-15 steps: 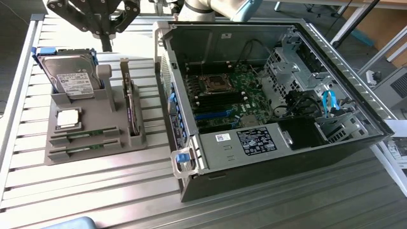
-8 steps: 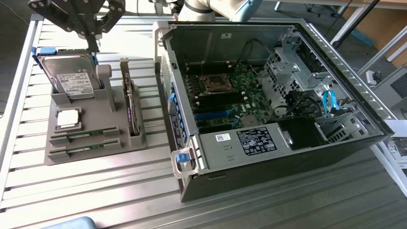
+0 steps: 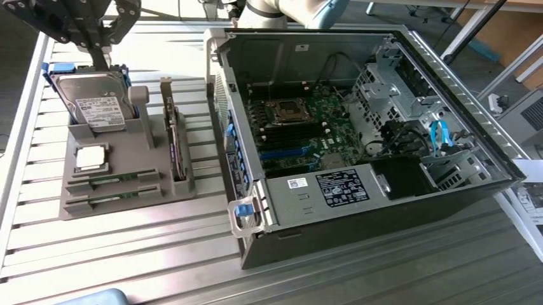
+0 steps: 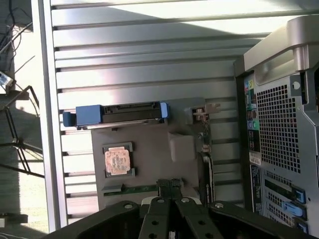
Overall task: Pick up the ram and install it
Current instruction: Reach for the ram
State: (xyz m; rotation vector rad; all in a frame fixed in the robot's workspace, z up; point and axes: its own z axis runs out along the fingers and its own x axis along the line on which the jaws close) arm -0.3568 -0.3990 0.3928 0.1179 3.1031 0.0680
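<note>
1. While my gripper point(image 3: 105, 62) point(image 4: 170, 185) hangs over the gray holder point(image 3: 140, 159) point(image 4: 149, 149), its fingers point(image 4: 159, 211) are pressed together with nothing pinched between them.
2. Exterior view: my tips sit just above the top edge of the hard drive point(image 3: 98, 105) point(image 4: 117, 113), at the holder's far end. No contact that I can make out.
3. Ram point(image 3: 116, 177) point(image 4: 137, 189) is seated in a slot at the holder's near end, untouched. In the wrist view my fingertips line up over one end of that green strip. The exterior view puts me well above it.
4. Second green stick point(image 3: 110, 196) sits in the parallel slot just beside the ram, closest to the holder's near edge.
5. Processor chip point(image 3: 91, 157) point(image 4: 117, 161) lies flat in its pocket, between the ram slots and the hard drive. The drive stands upright with blue rails on both sides.
6. Expansion card point(image 3: 174, 143) point(image 4: 207, 169) stands on edge along the holder's side nearest the computer case point(image 3: 357, 222) point(image 4: 279, 124).
7. Holder rests on the slatted metal worktop point(image 3: 127, 248) point(image 4: 149, 59), toward the worktop's edge on the exterior view's left. The case lies just beside it on its side, open, with the motherboard point(image 3: 297, 124) exposed.
</note>
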